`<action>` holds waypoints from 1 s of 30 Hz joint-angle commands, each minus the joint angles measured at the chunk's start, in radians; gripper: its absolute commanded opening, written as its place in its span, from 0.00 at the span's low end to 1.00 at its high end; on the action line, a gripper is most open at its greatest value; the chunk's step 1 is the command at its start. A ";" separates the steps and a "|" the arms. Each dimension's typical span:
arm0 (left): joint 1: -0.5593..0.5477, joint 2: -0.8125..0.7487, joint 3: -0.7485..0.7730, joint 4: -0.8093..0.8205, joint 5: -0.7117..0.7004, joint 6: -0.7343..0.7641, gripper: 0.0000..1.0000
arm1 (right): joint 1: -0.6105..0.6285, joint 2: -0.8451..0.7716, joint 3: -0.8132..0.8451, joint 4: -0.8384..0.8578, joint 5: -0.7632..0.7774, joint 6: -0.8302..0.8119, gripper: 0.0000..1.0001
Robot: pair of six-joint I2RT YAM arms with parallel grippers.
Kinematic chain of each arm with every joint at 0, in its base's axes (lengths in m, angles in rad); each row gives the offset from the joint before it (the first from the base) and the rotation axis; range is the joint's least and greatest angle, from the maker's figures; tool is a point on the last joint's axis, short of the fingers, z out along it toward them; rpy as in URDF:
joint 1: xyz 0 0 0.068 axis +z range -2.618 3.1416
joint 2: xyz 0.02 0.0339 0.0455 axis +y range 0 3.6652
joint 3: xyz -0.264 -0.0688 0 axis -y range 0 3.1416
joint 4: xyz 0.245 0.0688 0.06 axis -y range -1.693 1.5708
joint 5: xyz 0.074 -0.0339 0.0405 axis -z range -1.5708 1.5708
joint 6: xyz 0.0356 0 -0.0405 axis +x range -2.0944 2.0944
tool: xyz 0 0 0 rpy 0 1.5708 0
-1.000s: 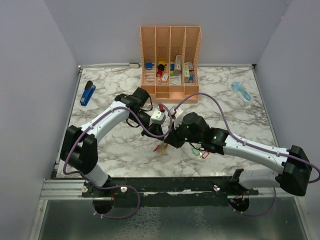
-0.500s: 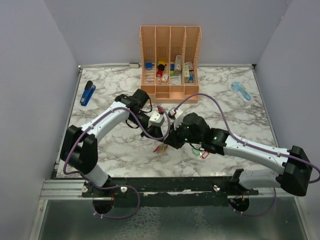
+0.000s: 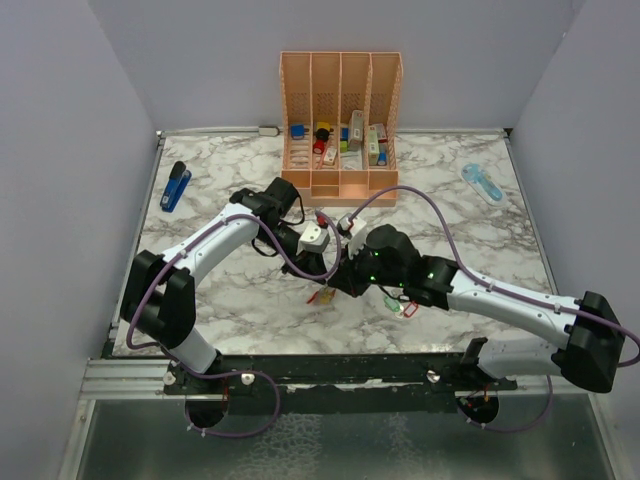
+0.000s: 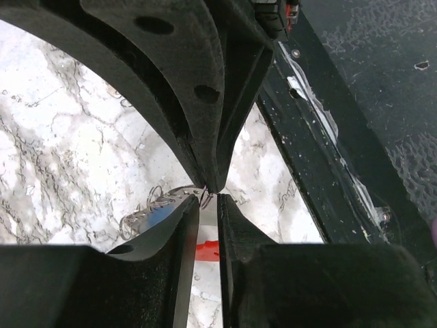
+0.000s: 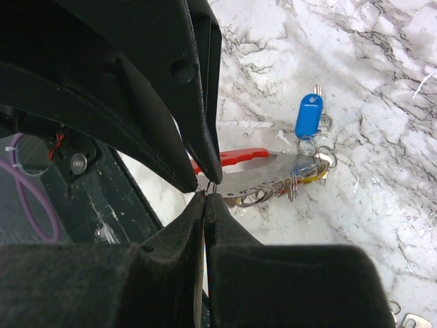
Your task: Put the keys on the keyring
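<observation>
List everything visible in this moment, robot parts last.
table: 1, white marble, under everything
organizer: 1, peach, back centre, small mixed items inside
stapler: 1, blue, left side
object: 1, pale blue, right side, unidentifiable
keyring: 1, red and grey, centre
keys: several, silver with blue, yellow, red tags, by keyring
left gripper: 1, black, slightly open
right gripper: 1, black, shut on keyring

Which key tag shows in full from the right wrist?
The blue tag, its whole oval clear; the yellow tag is half hidden among rings on the keyring.
</observation>
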 commanded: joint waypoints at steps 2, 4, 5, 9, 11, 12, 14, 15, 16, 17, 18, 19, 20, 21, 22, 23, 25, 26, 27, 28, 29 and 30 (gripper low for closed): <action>-0.006 -0.005 0.007 0.001 -0.002 -0.007 0.23 | 0.005 -0.030 0.025 0.029 -0.015 0.006 0.01; -0.005 -0.005 0.004 -0.001 -0.002 -0.008 0.23 | 0.005 -0.029 0.026 0.031 -0.016 0.007 0.01; -0.006 -0.007 0.001 -0.001 -0.002 -0.007 0.23 | 0.004 -0.028 0.026 0.032 -0.016 0.007 0.01; -0.007 -0.010 -0.011 0.004 0.011 -0.007 0.24 | 0.005 -0.019 0.034 0.042 -0.020 0.007 0.01; -0.009 -0.010 -0.019 0.013 0.013 -0.013 0.24 | 0.004 -0.015 0.039 0.045 -0.022 0.007 0.01; -0.009 -0.010 -0.025 0.017 0.010 -0.016 0.24 | 0.005 -0.015 0.041 0.045 -0.024 0.007 0.01; -0.010 -0.010 -0.031 0.027 0.002 -0.021 0.23 | 0.005 -0.015 0.042 0.044 -0.024 0.007 0.01; -0.009 -0.010 -0.033 0.030 0.000 -0.022 0.23 | 0.005 -0.015 0.042 0.044 -0.024 0.007 0.01; -0.010 -0.009 -0.033 0.031 0.001 -0.022 0.22 | 0.005 -0.016 0.040 0.042 -0.023 0.007 0.01; -0.010 -0.010 -0.032 0.032 0.001 -0.023 0.22 | 0.005 -0.017 0.040 0.041 -0.022 0.006 0.01; -0.010 -0.009 -0.032 0.034 0.002 -0.025 0.21 | 0.005 -0.020 0.039 0.042 -0.022 0.008 0.01; -0.010 -0.010 -0.032 0.037 0.004 -0.026 0.20 | 0.005 -0.019 0.038 0.042 -0.022 0.009 0.01; -0.010 -0.008 -0.031 0.038 0.006 -0.026 0.19 | 0.005 -0.021 0.037 0.044 -0.021 0.010 0.01; -0.010 -0.008 -0.030 0.039 0.007 -0.028 0.18 | 0.004 -0.021 0.036 0.044 -0.021 0.011 0.01; -0.011 -0.008 -0.030 0.040 0.007 -0.028 0.18 | 0.005 -0.020 0.035 0.047 -0.021 0.012 0.01; -0.011 -0.008 -0.030 0.043 0.010 -0.030 0.18 | 0.005 -0.020 0.034 0.047 -0.021 0.013 0.01; -0.011 -0.006 -0.030 0.046 0.016 -0.036 0.18 | 0.005 -0.018 0.031 0.050 -0.021 0.014 0.01; -0.011 -0.007 -0.029 0.046 0.022 -0.038 0.18 | 0.005 -0.018 0.029 0.053 -0.021 0.015 0.01; -0.012 -0.006 -0.030 0.046 0.027 -0.039 0.18 | 0.006 -0.018 0.029 0.055 -0.020 0.015 0.01; -0.013 -0.007 -0.032 0.045 0.033 -0.040 0.18 | 0.005 -0.018 0.028 0.057 -0.019 0.014 0.01; -0.015 -0.006 -0.035 0.046 0.037 -0.040 0.18 | 0.005 -0.018 0.028 0.058 -0.017 0.014 0.01; -0.018 -0.005 -0.040 0.047 0.038 -0.040 0.18 | 0.005 -0.020 0.029 0.058 -0.016 0.015 0.01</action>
